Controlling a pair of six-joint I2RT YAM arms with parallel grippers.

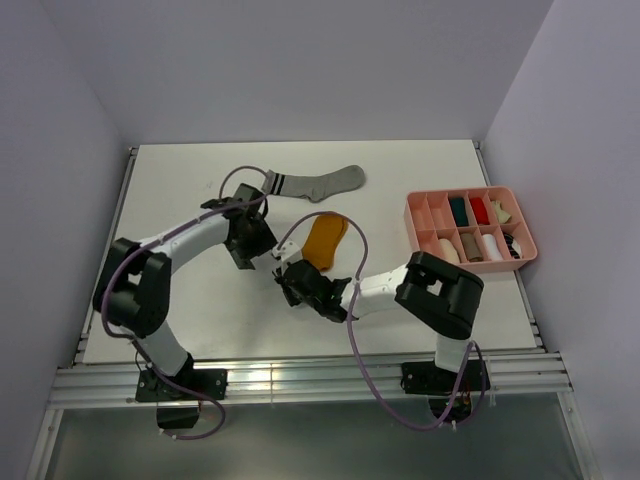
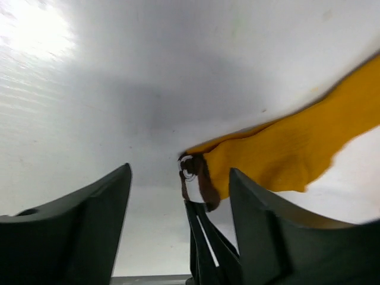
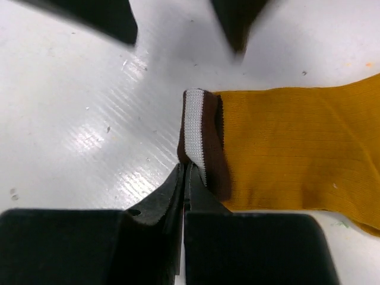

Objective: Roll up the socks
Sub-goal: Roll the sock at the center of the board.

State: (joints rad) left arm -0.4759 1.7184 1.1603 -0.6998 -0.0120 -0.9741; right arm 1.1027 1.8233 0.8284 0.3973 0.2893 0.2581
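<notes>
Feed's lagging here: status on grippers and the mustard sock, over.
Copy: left gripper open by the cuff; right gripper shut on mustard sock, at its cuff; sock not yet rolled; grey sock well apart.

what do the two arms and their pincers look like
Both the left arm and right arm have white tubular links with chunky black joint housings. A thin purple cable loops loosely along each. The left pincer and right pincer are matte black with flat, wedge-shaped fingers.
</notes>
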